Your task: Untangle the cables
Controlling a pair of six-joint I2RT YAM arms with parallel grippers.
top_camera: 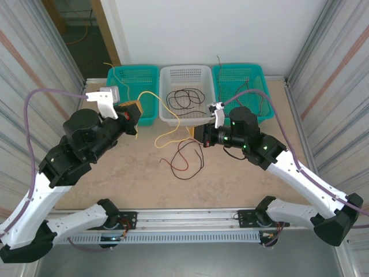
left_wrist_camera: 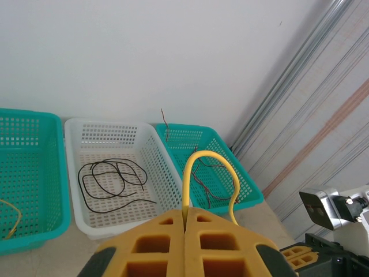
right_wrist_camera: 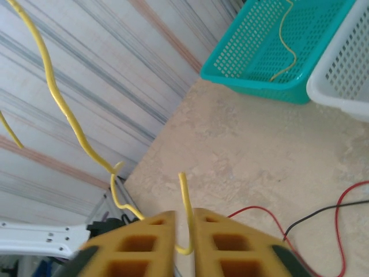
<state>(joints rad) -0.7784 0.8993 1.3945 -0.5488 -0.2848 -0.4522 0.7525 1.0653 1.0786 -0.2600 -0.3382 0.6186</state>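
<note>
In white basket, black cables, left hand and right hand clamping yellow cable

On my R wrist cam the R gripper sits at btm centre, jaws nearly together w/ the yellow cable pinched between them; its short free end pokes up just above the tips; the rest curls out by the frame-left finger & climbs to the top-left corner across the ribbed wall panel; red cable & black cable lie on the beige tabletop at right; teal basket top right holds a thin yellow wire; white basket just beside it.
</note>
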